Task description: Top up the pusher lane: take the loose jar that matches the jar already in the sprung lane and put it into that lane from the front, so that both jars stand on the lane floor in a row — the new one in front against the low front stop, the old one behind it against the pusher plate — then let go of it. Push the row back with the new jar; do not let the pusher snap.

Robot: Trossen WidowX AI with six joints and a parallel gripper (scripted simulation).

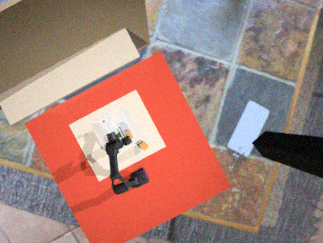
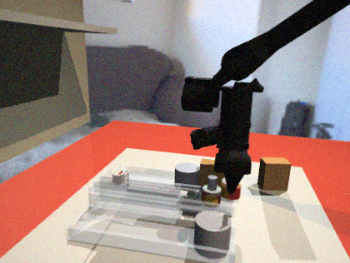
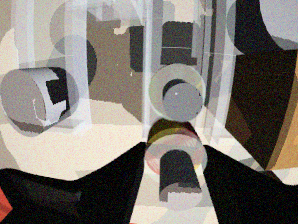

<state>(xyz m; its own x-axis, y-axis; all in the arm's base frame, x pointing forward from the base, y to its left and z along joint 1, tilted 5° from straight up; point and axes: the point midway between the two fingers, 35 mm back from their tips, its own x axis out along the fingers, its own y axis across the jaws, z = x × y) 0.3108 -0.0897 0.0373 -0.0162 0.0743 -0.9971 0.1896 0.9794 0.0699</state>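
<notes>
Jar (image 2: 234, 191) sat clamped in my fingers, low at the lane (image 2: 137, 189) mouth, just right of the lane's jar (image 2: 212, 192). Judged it rigid, light, smooth-sided: body grip, kept upright. Arm (image 2: 234, 125) stood vertical over it, wrist pointing down.

Home living room, by looks of it. Grey sofa (image 2: 125, 79) sitting at twelve o'clock behind red table (image 2: 62, 166). Mottled stone tile floor (image 1: 215, 73) showing from above, grey rug (image 1: 284, 223) lying at five o'clock. Beige shelf unit (image 2: 54, 25) standing at ten o'clock. Pale walls closing in behind.
</notes>
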